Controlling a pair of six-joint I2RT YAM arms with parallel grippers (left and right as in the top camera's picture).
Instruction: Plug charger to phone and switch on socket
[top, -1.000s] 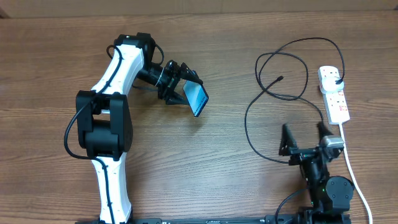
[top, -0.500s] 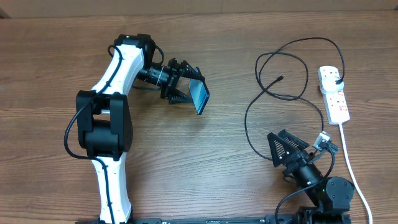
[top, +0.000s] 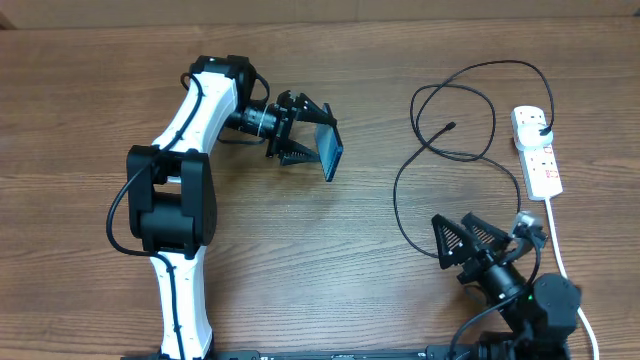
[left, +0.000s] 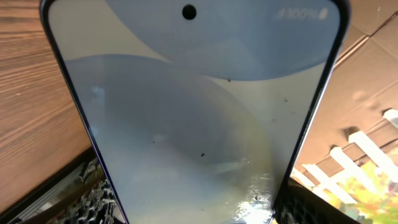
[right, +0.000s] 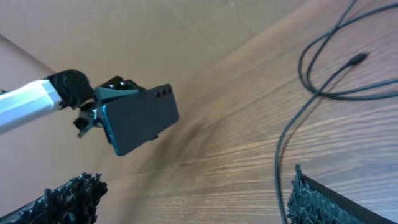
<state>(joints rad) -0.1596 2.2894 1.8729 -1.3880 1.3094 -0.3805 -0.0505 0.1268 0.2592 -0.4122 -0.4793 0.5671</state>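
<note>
table (top: 300, 260): matte brown wood grain, with a tan board along the far edge.
charger (top: 397, 200): thin black cable in loose loops just left of the power strip (top: 538, 152). Its plug is in the strip's far outlet and the connector tip (top: 452, 126) lies free.
power strip: white plastic bar with red-marked switches.
phone (top: 331, 152): glossy slab, lifted well left of the strip, clamped in the left gripper (top: 312, 135).
right gripper (top: 465, 243): spread wide and empty, near-left of the strip.
change: phone turned more edge-on and the right gripper has swung leftward.

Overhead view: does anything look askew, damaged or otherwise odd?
Only the slim blue-screened phone stands out: the left gripper holds it steeply tilted above the wooden table. Nothing looks spilled or damaged.
</note>
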